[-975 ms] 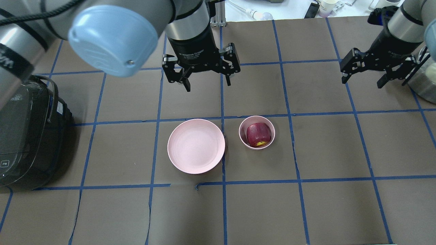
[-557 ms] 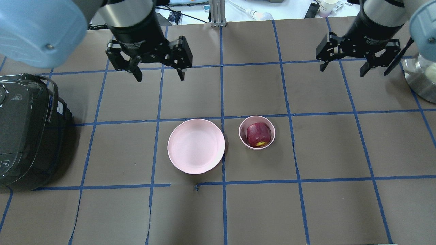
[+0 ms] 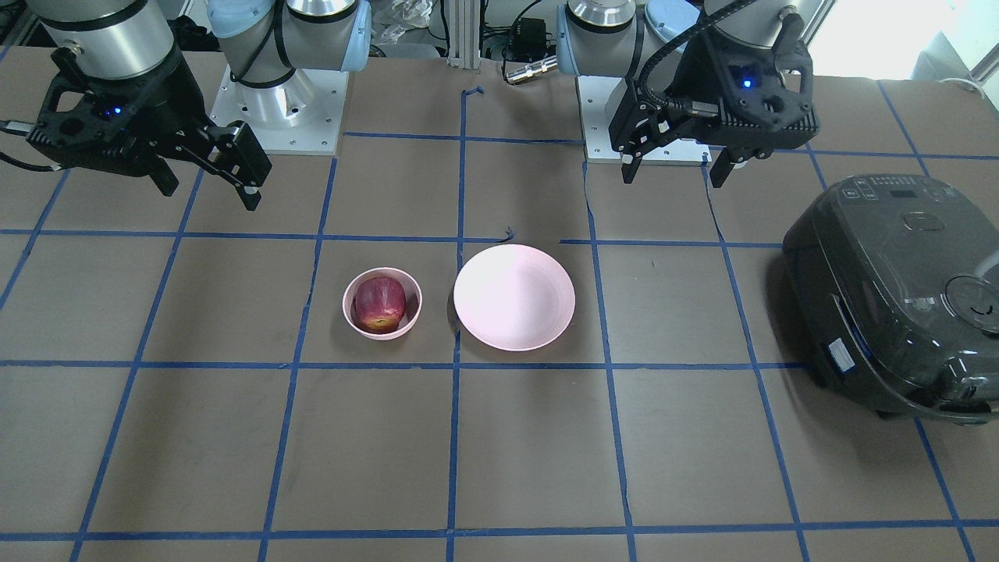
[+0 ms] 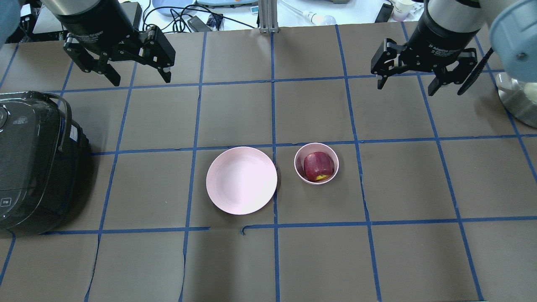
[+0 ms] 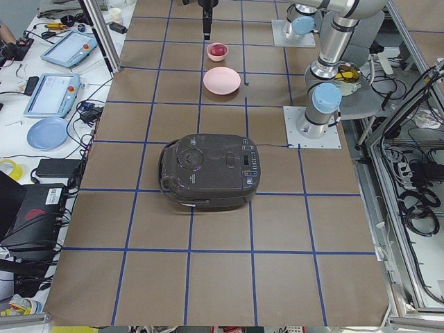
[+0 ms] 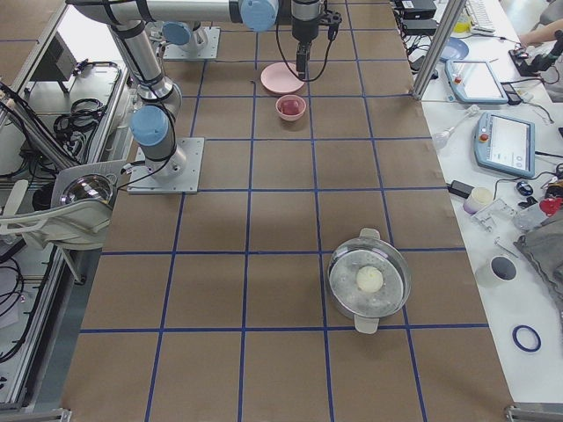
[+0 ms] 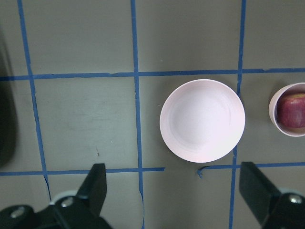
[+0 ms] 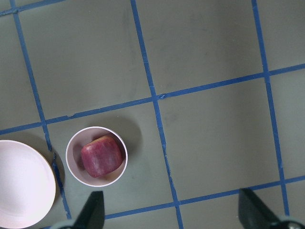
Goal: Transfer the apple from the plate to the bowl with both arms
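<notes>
Dark red apple [image 4: 319, 166], yellowish patch low, sits in small deep pink bowl [image 4: 297, 164]. Wide shallow pink plate [image 4: 241, 180] just beside bowl, seemingly not touching. Left gripper [image 4: 140, 79], right gripper [image 4: 406, 87]: jaws spread, well apart from both.

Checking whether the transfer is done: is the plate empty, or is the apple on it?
Empty. The plate shows only bare pink; the apple sits in the bowl.
</notes>
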Robot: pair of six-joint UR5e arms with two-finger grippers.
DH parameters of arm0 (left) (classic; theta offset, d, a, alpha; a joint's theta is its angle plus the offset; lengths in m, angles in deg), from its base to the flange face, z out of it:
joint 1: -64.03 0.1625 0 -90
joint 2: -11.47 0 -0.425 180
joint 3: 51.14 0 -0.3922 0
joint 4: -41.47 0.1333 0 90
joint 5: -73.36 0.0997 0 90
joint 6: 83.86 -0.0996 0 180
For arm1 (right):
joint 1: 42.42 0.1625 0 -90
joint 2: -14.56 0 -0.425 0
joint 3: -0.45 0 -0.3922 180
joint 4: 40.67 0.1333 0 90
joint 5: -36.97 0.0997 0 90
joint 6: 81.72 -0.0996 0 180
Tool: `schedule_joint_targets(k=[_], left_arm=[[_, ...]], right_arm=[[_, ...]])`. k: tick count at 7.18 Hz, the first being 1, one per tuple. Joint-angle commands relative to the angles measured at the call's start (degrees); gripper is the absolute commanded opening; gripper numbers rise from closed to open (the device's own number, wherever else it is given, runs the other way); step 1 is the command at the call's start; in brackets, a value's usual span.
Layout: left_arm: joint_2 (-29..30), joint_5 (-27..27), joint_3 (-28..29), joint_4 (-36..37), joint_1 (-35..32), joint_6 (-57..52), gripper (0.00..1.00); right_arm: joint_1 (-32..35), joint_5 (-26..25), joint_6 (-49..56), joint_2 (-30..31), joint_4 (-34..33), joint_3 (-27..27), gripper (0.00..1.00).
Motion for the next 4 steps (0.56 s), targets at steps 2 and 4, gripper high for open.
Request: schedule_joint_targets(k=[2, 4], left_arm=[[-0.7, -0.1, -1.0, 0.4, 0.2, -0.1, 1.00], [-0.8, 0.0, -1.3, 0.6, 0.2, -0.3, 1.00]], right_arm=[[0.8, -0.2, -0.9, -0.6, 0.0, 0.1, 1.00], [0.8, -0.6, -0.9, -0.6, 0.1, -0.3, 1.00]])
